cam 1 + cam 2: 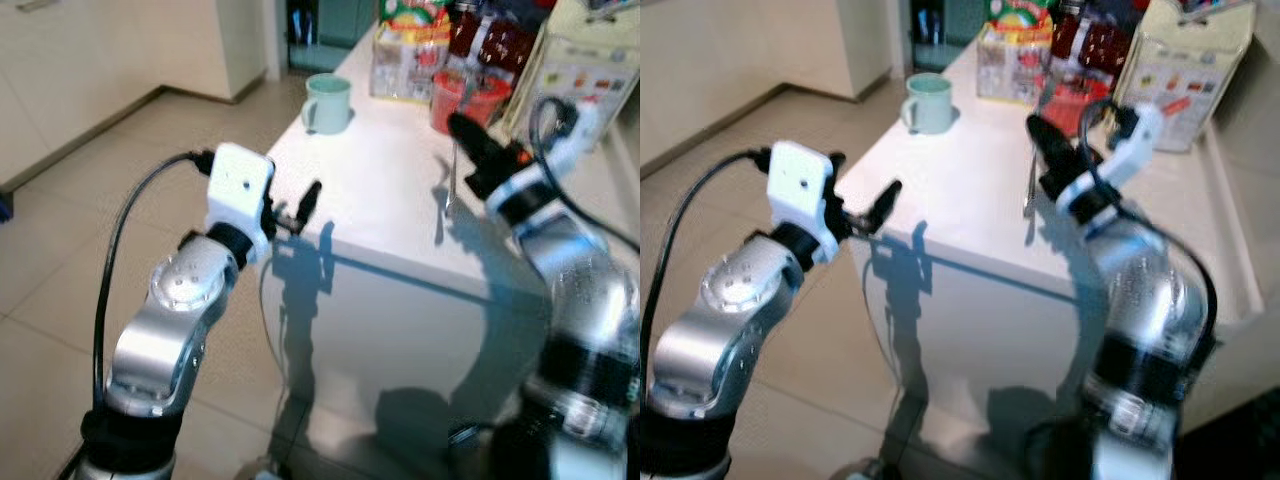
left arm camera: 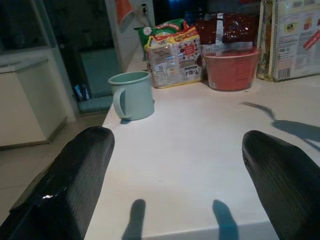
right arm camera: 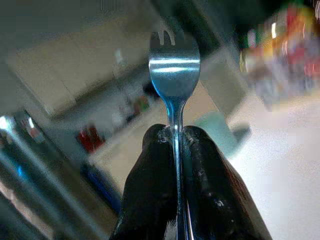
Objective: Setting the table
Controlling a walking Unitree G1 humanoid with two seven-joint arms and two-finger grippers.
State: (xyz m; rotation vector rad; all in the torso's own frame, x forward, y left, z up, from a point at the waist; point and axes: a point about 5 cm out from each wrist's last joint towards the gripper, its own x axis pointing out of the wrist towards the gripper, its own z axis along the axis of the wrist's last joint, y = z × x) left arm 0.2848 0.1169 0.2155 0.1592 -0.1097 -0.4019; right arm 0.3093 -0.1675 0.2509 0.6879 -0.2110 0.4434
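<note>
I hold a fork (image 3: 174,75) clamped between the two fingers of my right pincer (image 3: 176,145), gripped on the thin neck just under the tines, so the head stands free beyond my fingertips and the handle hangs down toward the desk (image 1: 380,200). Seen from my head, the fork is a thin bright line dropping from that pincer above the desk's middle, its lower end just over or on the white top; I cannot tell which. I judge this grip suits lowering the fork flat onto a bare patch, since the neck gives my fingers a narrow, firm hold.

Taking the green mug (image 1: 327,103) as my landmark: the fork hangs nearer to me than the mug and off to its right, well apart from it. The red bowl (image 1: 466,100) stands to the mug's right, beyond the fork, with a snack pack (image 1: 408,60) between them and a carton (image 1: 585,70) further right still.

My left pincer (image 2: 175,165) hovers at the desk's near edge, nearer to me than the mug, its fingers spread wide with nothing between them, probably ready to steady or fetch the next piece.
</note>
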